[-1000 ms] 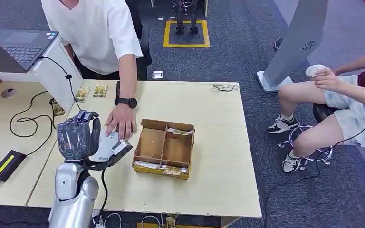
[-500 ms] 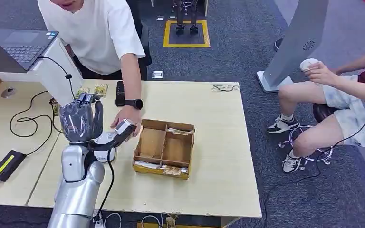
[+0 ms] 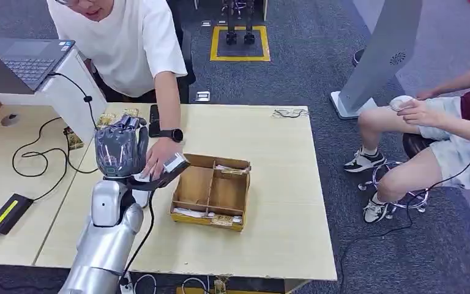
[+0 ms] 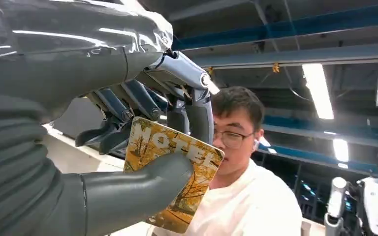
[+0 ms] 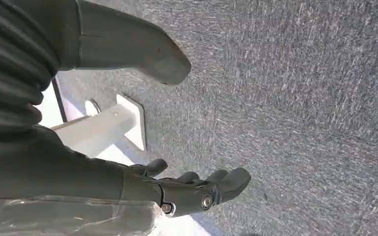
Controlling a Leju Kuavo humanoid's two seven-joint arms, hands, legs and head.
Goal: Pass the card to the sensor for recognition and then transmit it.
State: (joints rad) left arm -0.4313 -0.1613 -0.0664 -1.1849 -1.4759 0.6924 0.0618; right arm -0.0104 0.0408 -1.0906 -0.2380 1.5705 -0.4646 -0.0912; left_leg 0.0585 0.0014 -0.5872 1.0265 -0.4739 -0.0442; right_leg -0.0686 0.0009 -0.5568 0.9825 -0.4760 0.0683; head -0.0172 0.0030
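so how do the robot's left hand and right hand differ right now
The left hand is raised above the light wooden table; the right hand hangs low over grey carpet. The left hand grips a yellow "HOTEL" card between thumb and fingers; the right hand holds nothing, fingers apart. Both are dark grey with a ribbed cover.

Silver left arm rising from the lower left of the frame, clear plastic film wrapping the dark grey left hand, grey ribbed cover showing behind the dark-fingered right hand
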